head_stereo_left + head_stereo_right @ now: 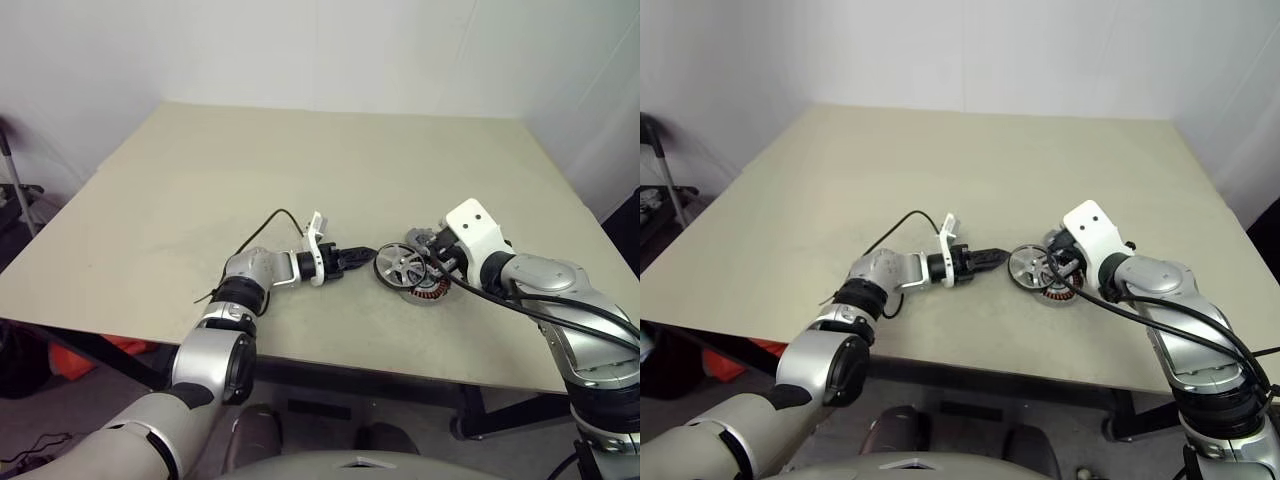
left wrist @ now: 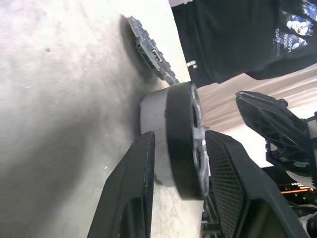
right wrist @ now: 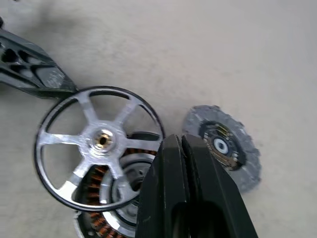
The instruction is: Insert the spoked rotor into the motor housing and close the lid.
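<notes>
The spoked rotor (image 1: pixel 400 266) is a bright silver wheel held tilted by its rim, just over the motor housing (image 1: pixel 430 293). The housing's copper windings (image 3: pixel 99 218) show beneath the spokes. My left gripper (image 1: pixel 365 256) reaches in from the left, level, and is shut on the rotor's rim (image 2: pixel 183 134), one finger on each face. The lid (image 3: pixel 220 146) lies flat on the table just beyond the housing, notched rim and dark centre facing up. My right gripper (image 3: pixel 181 141) hovers shut and empty close above the housing's right side, between rotor and lid.
The tan table (image 1: pixel 300 150) stretches wide behind and to the left of the parts. Its front edge (image 1: pixel 350 355) runs close below the housing. A black cable (image 1: pixel 265 222) loops off my left wrist. A person's dark shirt (image 2: pixel 233 39) shows past the table's right side.
</notes>
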`<state>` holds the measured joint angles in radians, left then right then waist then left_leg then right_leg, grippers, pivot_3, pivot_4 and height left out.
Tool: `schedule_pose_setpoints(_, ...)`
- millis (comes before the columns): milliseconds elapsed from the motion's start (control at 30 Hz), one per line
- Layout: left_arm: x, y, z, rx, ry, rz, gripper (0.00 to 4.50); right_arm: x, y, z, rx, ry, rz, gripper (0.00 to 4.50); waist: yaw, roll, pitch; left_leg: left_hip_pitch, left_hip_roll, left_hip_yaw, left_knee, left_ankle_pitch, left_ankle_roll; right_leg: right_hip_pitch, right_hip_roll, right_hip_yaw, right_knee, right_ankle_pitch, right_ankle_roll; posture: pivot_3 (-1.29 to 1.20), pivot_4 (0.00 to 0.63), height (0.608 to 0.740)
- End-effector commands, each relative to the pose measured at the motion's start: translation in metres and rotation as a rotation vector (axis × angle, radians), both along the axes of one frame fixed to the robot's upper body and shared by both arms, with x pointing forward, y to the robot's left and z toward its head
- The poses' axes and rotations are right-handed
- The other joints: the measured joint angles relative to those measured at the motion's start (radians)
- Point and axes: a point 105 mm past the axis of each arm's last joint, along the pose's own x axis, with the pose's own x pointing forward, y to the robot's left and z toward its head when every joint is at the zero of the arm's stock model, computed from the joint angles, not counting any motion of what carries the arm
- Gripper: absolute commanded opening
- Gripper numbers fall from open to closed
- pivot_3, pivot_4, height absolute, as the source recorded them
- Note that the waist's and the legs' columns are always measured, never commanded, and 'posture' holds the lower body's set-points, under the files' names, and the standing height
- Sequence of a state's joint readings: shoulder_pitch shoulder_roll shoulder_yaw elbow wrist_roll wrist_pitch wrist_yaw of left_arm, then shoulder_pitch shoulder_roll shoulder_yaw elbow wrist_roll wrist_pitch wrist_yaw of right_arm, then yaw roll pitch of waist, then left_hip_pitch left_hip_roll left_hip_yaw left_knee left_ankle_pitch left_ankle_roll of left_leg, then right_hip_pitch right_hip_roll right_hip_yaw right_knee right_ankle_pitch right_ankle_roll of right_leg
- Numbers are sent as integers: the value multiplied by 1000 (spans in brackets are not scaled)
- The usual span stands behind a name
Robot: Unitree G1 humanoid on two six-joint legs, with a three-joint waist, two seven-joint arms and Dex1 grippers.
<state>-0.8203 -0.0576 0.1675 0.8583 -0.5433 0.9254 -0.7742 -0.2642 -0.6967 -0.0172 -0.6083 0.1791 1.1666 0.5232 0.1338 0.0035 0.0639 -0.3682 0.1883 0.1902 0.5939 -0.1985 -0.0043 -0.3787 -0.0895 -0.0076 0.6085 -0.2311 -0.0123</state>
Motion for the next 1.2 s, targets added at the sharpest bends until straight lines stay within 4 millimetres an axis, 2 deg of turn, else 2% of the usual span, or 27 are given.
schedule_pose_setpoints(33,3,-3,10,-15,-37,10,1719,2,4,14,13,-50,23,0,0,0,0,0,0,0,0,0,0,0,0,0,0,0,0,0,0,740)
schedule_pose_setpoints(233,1,-8,10,-6,-55,0,1719,-9,25,18,67,-55,142,0,0,0,0,0,0,0,0,0,0,0,0,0,0,0,0,0,0,740)
schedule_pose_setpoints(467,1,-2,5,10,-61,23,1719,-13,33,8,102,-15,192,0,0,0,0,0,0,0,0,0,0,0,0,0,0,0,0,0,0,740)
schedule_pose_setpoints(567,1,1,3,13,-59,33,1759,-11,31,2,89,2,181,643,0,0,0,0,0,0,0,0,0,0,0,0,0,0,0,0,0,740)
schedule_pose_setpoints(667,-1,3,0,17,-55,40,1759,-13,32,0,66,2,198,1595,-1,0,0,0,0,0,0,0,0,0,0,0,0,0,0,0,0,740)
schedule_pose_setpoints(1000,-1,2,-1,28,-59,48,1759,-13,33,-12,38,23,207,1595,-2,0,0,0,0,0,-1,0,0,-1,0,0,-1,0,1,0,0,740)
schedule_pose_setpoints(1100,-1,3,-2,32,-61,49,1759,-9,30,-8,33,6,186,1595,-3,0,0,0,0,0,-1,0,0,-1,0,0,-1,0,1,0,0,740)
schedule_pose_setpoints(1200,-1,3,-2,36,-63,49,1759,-8,30,4,39,-31,187,1595,-4,0,0,0,0,0,-1,0,0,-1,0,0,-1,0,1,0,0,740)
